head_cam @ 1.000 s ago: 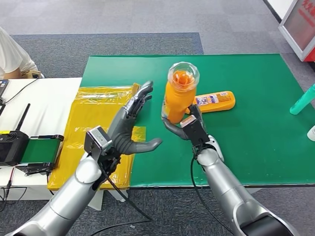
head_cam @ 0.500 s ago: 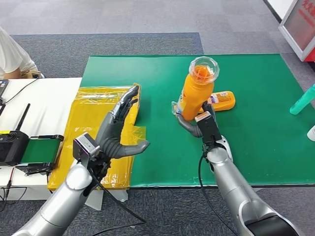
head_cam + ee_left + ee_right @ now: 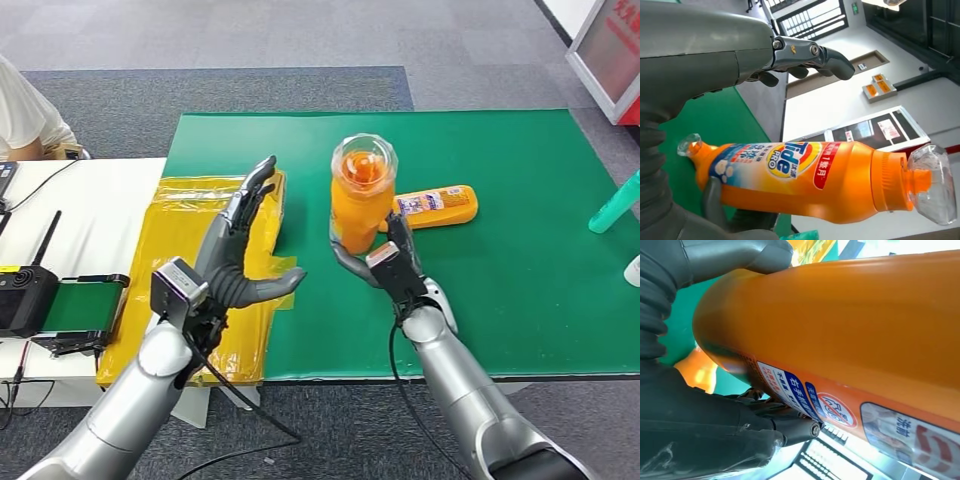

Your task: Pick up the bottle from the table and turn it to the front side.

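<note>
My right hand [image 3: 381, 258] grips an orange Tide bottle [image 3: 361, 200] with a clear cap, upright above the green mat [image 3: 528, 260]. In the left wrist view the bottle [image 3: 821, 177] shows its Tide label side; in the right wrist view the bottle [image 3: 851, 335] shows a plain orange side and a small-print label, with my right hand [image 3: 708, 405] wrapped round its base. My left hand [image 3: 245, 245] hovers open to the left of the bottle, fingers spread, palm toward it, not touching. The left hand [image 3: 734, 55] holds nothing.
A second orange bottle [image 3: 436, 206] lies on its side on the mat behind the held one. A yellow plastic bag [image 3: 189, 240] lies under my left hand. A teal bottle [image 3: 615, 205] sits at the right edge, a small conveyor [image 3: 68, 310] on the white table, and a person's sleeve [image 3: 23, 115] at far left.
My right hand has swung the bottle back left, bringing it more upright. My left hand has risen slightly and stays open.
</note>
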Controlling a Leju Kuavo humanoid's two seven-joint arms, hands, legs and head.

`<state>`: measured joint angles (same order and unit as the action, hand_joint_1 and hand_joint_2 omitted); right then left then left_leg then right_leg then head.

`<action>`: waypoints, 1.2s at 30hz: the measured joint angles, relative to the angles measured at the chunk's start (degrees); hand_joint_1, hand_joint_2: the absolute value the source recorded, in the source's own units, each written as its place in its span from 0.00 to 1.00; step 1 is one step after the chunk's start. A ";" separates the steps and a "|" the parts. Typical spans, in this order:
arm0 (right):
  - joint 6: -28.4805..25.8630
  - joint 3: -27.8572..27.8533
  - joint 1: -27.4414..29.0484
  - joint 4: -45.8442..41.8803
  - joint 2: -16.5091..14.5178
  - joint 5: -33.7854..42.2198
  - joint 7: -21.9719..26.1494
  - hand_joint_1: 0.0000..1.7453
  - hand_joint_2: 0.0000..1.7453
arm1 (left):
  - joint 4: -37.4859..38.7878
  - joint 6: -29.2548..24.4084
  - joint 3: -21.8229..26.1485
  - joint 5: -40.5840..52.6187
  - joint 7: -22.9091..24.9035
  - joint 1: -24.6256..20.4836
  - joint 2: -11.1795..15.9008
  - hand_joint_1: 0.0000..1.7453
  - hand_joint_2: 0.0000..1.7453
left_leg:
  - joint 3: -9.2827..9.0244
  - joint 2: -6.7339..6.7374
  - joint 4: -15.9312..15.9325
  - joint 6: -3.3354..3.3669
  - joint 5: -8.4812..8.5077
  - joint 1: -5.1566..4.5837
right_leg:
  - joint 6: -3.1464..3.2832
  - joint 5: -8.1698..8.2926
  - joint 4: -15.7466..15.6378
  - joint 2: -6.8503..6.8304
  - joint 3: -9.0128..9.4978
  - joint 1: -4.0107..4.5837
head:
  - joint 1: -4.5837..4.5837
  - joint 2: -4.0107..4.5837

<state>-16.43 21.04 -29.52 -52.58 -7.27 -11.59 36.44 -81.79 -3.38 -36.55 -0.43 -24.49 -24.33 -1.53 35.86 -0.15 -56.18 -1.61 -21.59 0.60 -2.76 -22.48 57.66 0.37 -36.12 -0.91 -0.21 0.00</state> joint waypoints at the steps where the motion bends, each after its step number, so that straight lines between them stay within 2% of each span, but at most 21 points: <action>1: 0.04 0.40 0.27 -0.65 -0.07 -0.03 -0.07 1.00 1.00 | 0.18 -0.11 0.02 0.01 0.05 -0.19 -0.17 0.00 1.00 | 0.00 0.00 0.00 0.00 0.00 0.00 | 0.00 0.00 0.00 0.00 0.00 0.00 | 0.01 0.00; 7: 0.17 3.49 1.98 -5.04 -0.21 -1.21 -0.03 1.00 1.00 | 1.17 -0.60 0.16 -0.33 0.62 -1.39 -1.03 0.00 1.00 | 0.00 0.00 0.00 0.00 0.00 0.00 | 0.00 0.00 0.00 0.00 0.00 0.00 | 0.01 0.00; 13: 0.72 6.41 3.04 -8.25 -0.22 -1.46 -0.55 1.00 1.00 | 1.58 1.09 0.05 -1.66 0.84 -2.13 -1.64 0.00 1.00 | 0.00 0.00 0.00 0.00 0.00 0.00 | 0.00 0.00 0.00 0.01 -0.01 0.00 | 0.01 0.00; 22: -2.22 8.97 2.77 -9.01 -0.21 -5.16 -0.74 1.00 1.00 | 1.87 6.22 -1.48 -2.99 2.43 -2.77 -2.59 0.00 1.00 | 0.00 0.00 0.00 0.00 0.00 0.00 | 0.00 0.00 0.00 0.01 0.00 -0.01 | 0.01 0.00; 29: -2.20 10.10 2.62 -9.00 -0.22 -5.54 -1.33 1.00 1.00 | 2.58 7.31 -3.04 -2.79 3.09 -3.50 -3.27 0.00 1.00 | 0.00 0.00 0.00 0.00 0.00 0.00 | 0.00 0.00 0.00 0.01 -0.01 0.00 | 0.00 0.00; 33: -2.22 10.37 2.51 -8.99 -0.22 -5.53 -1.70 1.00 1.00 | 3.18 7.14 -3.50 -2.11 3.19 -4.15 -3.28 1.00 1.00 | 0.00 0.00 0.00 0.00 0.00 0.00 | 0.00 0.00 0.00 0.01 0.00 0.00 | 0.01 0.00; 36: -2.22 10.47 2.49 -8.97 -0.22 -5.36 -1.92 1.00 1.00 | 3.41 6.35 -3.68 -0.92 3.16 -4.28 -3.28 1.00 1.00 | 0.00 0.00 0.00 0.00 0.00 0.00 | 0.00 0.00 0.00 0.01 0.00 0.00 | 0.01 0.00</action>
<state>-18.65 31.51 -27.03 -61.56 -7.50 -16.95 34.52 -78.37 2.97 -40.23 -1.35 -21.33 -28.61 -4.81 35.86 -0.15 -56.18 -1.61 -21.59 0.60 -2.76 -22.48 57.66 0.38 -36.12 -0.91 -0.21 0.00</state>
